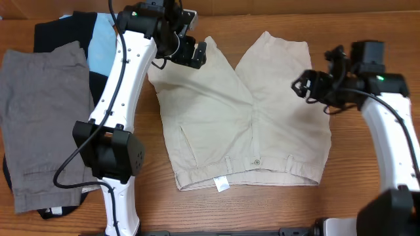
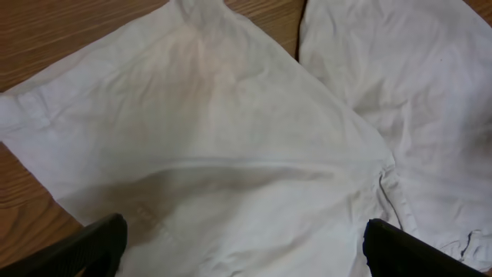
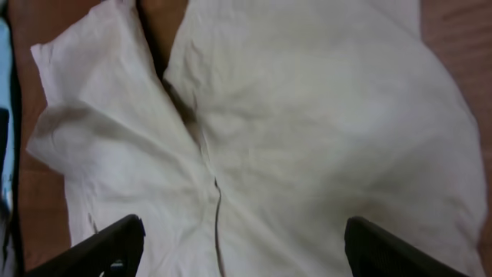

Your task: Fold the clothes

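Observation:
The pale beige shorts [image 1: 243, 118] lie flat on the wooden table, waistband with button and white label toward the near edge, legs pointing away. My left gripper [image 1: 194, 54] hovers open above the far end of the left leg; the left wrist view shows the cloth [image 2: 231, 138] between its spread fingers [image 2: 242, 246]. My right gripper [image 1: 307, 85] hovers open above the right leg near its outer edge; the right wrist view shows the shorts [image 3: 292, 123] and crotch seam below its spread fingers [image 3: 246, 246]. Neither holds anything.
Grey shorts [image 1: 42, 118] lie at the left on a black and light-blue garment [image 1: 98, 39]. The left arm's base [image 1: 111, 157] stands between them and the beige shorts. The right arm [image 1: 394, 151] runs along the right edge.

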`<act>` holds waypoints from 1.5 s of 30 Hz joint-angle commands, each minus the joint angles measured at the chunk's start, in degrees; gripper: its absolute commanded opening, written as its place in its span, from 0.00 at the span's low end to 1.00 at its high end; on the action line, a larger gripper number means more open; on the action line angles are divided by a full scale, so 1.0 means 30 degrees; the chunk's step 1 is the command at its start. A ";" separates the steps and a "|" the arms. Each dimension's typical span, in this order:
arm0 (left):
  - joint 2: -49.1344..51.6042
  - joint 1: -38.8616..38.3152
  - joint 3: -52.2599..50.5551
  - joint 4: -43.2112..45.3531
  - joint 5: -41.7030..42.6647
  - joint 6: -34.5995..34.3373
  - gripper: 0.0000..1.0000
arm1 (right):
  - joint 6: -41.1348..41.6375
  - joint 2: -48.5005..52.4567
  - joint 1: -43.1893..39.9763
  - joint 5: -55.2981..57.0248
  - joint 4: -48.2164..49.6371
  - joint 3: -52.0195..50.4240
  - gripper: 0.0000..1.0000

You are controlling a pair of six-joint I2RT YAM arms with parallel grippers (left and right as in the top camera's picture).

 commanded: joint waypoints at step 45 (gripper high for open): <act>0.0772 0.0357 -0.0015 0.1443 -0.0131 0.0291 1.00 | -0.0641 1.2837 0.6047 0.1472 1.5220 0.1260 0.44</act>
